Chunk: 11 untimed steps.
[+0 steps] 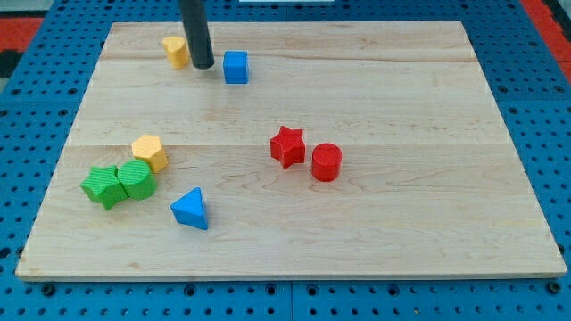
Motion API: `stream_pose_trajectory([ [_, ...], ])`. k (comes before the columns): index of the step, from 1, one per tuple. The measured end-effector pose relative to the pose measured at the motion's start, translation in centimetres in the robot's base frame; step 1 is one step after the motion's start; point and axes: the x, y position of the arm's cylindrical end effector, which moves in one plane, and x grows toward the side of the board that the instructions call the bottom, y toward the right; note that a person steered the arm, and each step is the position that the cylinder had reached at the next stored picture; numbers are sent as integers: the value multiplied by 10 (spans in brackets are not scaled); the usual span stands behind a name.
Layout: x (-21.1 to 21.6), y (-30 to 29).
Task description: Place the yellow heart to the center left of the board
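The yellow heart [176, 51] lies near the board's top edge, left of centre. My tip [203, 66] stands right beside it, touching or almost touching its right side. A blue cube [235, 67] sits just to the right of my tip. A second yellow block, a hexagon [149, 152], lies at the board's left, near mid-height.
Two green blocks [119, 183] sit side by side below the yellow hexagon at the left. A blue triangle [190, 209] lies to their right. A red star [287, 146] and a red cylinder [326, 162] sit near the centre. The wooden board [401, 107] rests on a blue pegboard.
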Motion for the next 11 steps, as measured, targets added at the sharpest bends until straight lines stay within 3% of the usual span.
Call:
stream_pose_trajectory([
  [3, -24, -92],
  [4, -45, -95],
  [5, -29, -112],
  [8, 80, -116],
  [10, 70, -159],
  [11, 100, -132],
])
